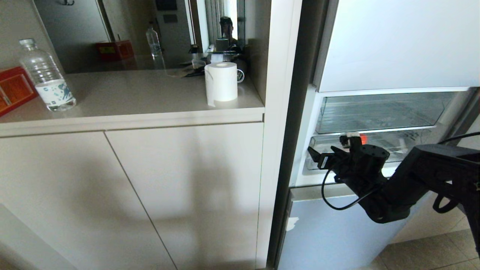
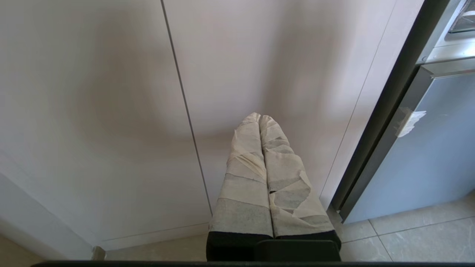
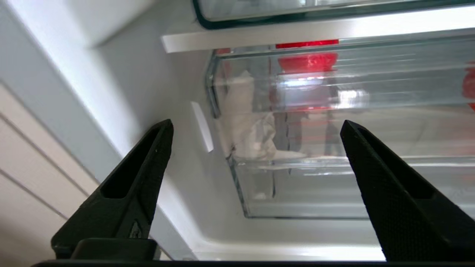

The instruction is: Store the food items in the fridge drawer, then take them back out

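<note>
Beige surface (image 1: 131, 95) at upper left is occupied by a water bottle (image 1: 47, 77) and a paper roll (image 1: 221, 80). Left tool (image 2: 259, 119) is seen clenched, empty, before cabinet doors (image 2: 111, 111). Right of centre, the right tool (image 1: 332, 152) is spread wide, empty, just before the fridge drawer (image 3: 334, 178); red-and-white packaging (image 3: 308, 61) is glimpsed behind its clear wall.
</note>
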